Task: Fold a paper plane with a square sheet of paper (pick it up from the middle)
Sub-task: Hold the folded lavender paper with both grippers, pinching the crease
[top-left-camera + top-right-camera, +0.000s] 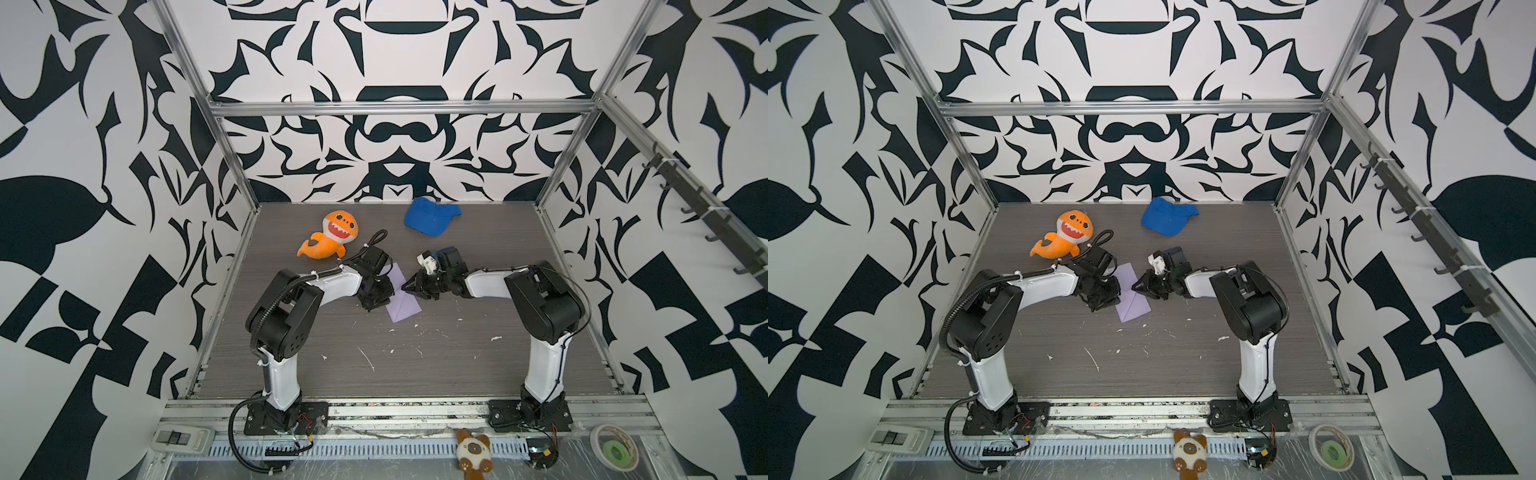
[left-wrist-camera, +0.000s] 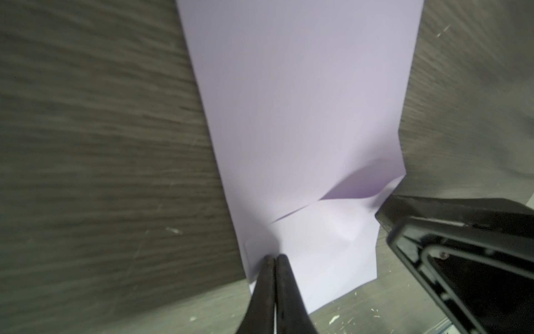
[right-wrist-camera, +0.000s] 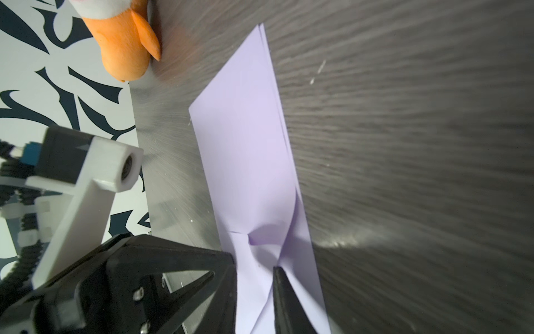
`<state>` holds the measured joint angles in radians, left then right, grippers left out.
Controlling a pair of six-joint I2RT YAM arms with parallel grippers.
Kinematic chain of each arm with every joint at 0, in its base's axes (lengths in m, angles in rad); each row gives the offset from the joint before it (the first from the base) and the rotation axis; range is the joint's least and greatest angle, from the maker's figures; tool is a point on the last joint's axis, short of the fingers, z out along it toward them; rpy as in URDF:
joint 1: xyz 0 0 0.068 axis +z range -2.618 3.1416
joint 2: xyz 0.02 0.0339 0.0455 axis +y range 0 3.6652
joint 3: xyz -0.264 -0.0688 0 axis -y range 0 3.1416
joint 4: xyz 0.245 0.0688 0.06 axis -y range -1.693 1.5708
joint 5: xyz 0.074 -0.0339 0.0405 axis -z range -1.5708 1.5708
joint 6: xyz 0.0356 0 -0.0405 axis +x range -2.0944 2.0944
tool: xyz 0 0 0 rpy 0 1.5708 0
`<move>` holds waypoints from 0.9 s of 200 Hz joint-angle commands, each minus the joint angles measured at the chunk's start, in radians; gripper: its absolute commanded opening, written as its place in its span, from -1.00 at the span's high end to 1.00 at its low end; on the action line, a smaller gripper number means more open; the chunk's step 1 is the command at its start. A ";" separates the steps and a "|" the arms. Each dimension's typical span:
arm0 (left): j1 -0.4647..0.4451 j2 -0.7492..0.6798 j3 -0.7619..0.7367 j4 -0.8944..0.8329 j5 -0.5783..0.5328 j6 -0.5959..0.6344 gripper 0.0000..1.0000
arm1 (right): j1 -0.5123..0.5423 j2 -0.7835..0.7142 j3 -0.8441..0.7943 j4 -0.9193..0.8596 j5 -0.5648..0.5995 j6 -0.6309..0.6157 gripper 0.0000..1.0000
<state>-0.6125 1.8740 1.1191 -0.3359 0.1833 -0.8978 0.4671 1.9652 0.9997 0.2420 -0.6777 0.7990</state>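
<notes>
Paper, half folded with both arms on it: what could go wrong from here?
1. The paper bulges up between the right jaws, which stand apart; closing there could set a stray crease.
2. The left jaws, shut, seem to pin it only near one long edge; a tug from the right might swing it round.
3. Its stacked edges at the far end look slightly offset, so later folds may come out crooked.

walls (image 1: 395, 54): black-white pattern | tabletop (image 1: 415, 365): grey woodgrain | frame (image 1: 399, 107): aluminium rails
</notes>
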 commanded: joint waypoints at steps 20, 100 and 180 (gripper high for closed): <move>0.002 0.034 -0.040 -0.039 -0.033 -0.004 0.86 | 0.011 0.008 0.029 0.017 -0.025 0.013 0.48; 0.003 0.022 -0.049 -0.040 -0.043 -0.006 0.86 | 0.006 -0.032 -0.028 0.043 0.052 0.028 0.47; 0.005 0.023 -0.058 -0.036 -0.044 -0.010 0.86 | -0.012 -0.020 -0.039 0.094 0.048 0.058 0.49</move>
<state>-0.6106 1.8671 1.1046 -0.3183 0.1829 -0.9001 0.4606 1.9678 0.9653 0.3046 -0.6403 0.8433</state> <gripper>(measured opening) 0.071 0.260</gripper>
